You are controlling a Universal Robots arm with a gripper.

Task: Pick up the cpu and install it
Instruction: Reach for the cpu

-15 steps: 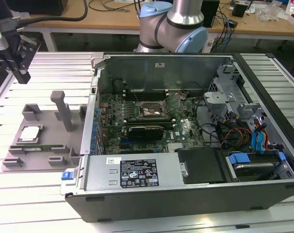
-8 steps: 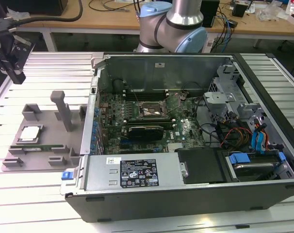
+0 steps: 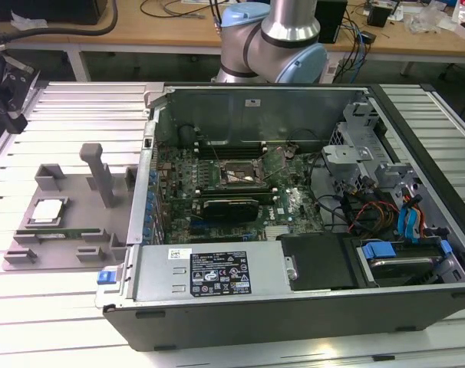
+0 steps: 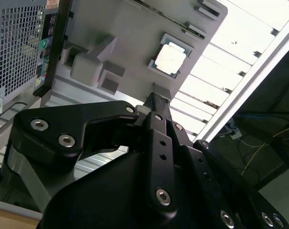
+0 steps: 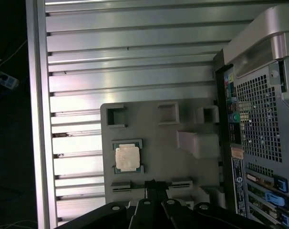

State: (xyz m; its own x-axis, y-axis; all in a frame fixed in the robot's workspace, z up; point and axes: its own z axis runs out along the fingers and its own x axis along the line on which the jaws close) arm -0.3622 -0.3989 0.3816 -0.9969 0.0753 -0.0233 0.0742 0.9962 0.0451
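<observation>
The cpu (image 3: 47, 211) is a small silver square lying flat in a recess of the grey tray (image 3: 79, 195), on the table to the exterior view's left of the open computer case (image 3: 294, 307). Both wrist views look down on the cpu (image 4: 170, 59) (image 5: 127, 158) in its tray (image 5: 159, 138). My black gripper (image 5: 151, 184) hangs above the tray's edge, well clear of the chip. Its fingers (image 4: 156, 102) are pressed together with nothing between them. On the motherboard, the cpu socket (image 3: 240, 176) stands open.
A black graphics card (image 3: 231, 207) sits just in front of the socket. Cables and drive bays (image 3: 386, 215) fill the case's right side. An upright grey post (image 3: 100, 175) rises from the tray near the cpu. The case's rear panel (image 5: 259, 124) stands beside the tray.
</observation>
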